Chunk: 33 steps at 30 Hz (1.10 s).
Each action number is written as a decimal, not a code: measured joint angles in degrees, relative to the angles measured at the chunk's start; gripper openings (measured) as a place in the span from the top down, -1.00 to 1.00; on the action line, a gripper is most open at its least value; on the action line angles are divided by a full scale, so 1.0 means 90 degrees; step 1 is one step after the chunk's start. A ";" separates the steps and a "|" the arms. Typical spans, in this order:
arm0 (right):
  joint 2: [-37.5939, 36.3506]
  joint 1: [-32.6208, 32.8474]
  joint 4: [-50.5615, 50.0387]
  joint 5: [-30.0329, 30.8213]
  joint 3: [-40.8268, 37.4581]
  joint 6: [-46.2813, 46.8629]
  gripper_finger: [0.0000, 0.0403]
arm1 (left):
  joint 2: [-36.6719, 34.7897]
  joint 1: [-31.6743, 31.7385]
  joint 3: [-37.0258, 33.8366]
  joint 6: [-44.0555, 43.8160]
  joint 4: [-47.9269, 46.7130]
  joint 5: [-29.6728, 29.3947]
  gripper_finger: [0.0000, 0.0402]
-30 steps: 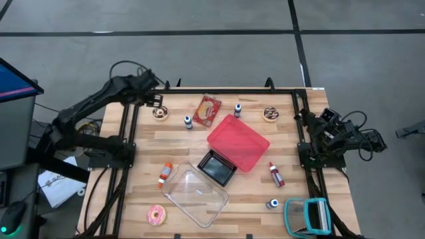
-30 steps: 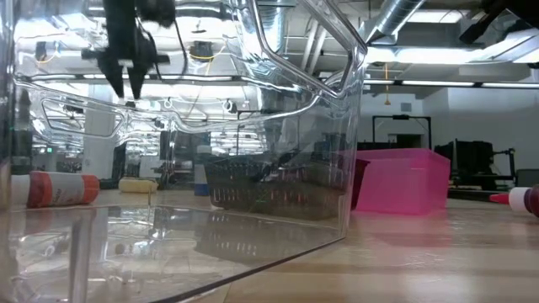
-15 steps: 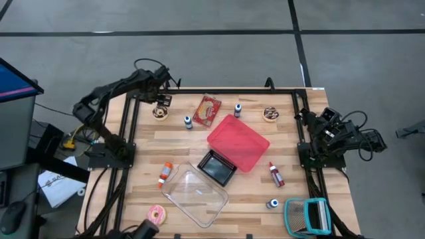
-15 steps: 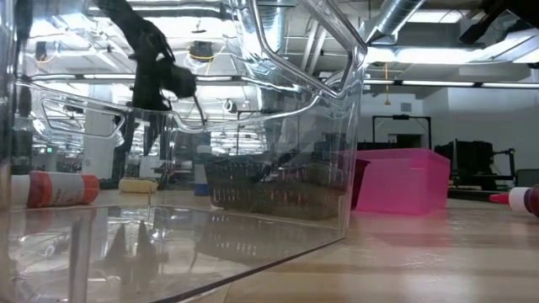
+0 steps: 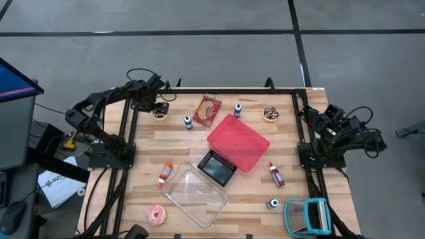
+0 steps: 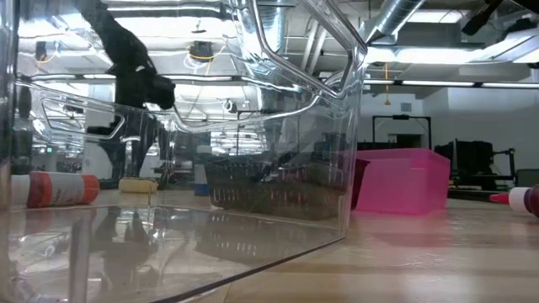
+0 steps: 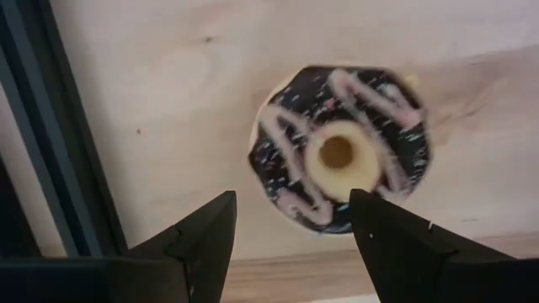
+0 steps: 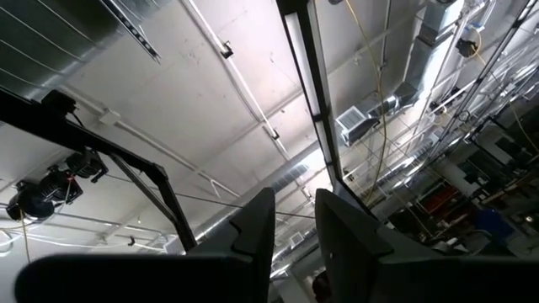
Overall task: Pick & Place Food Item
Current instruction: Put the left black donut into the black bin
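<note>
Hovering part-open left gripper (image 7: 290,231) over one of two chocolate donuts (image 7: 339,147); right gripper (image 8: 295,223) closed

Donut (image 5: 159,113) at table (image 5: 279,143) far-left corner, left end effector (image 5: 157,107) directly above. Snack packet (image 5: 207,110) to its right. Mesh basket (image 5: 218,167) between clear container (image 5: 196,197) and bin (image 5: 238,142), mid-table.

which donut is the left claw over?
The chocolate donut at the table's far-left corner, under the open left claw; the other chocolate one and pink one lie elsewhere.
</note>
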 joint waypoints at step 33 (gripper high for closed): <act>0.1644 0.0000 0.1107 -0.0005 0.0078 0.0170 0.59 | -0.0124 0.0135 -0.0328 -0.0695 0.0745 -0.0263 -0.07</act>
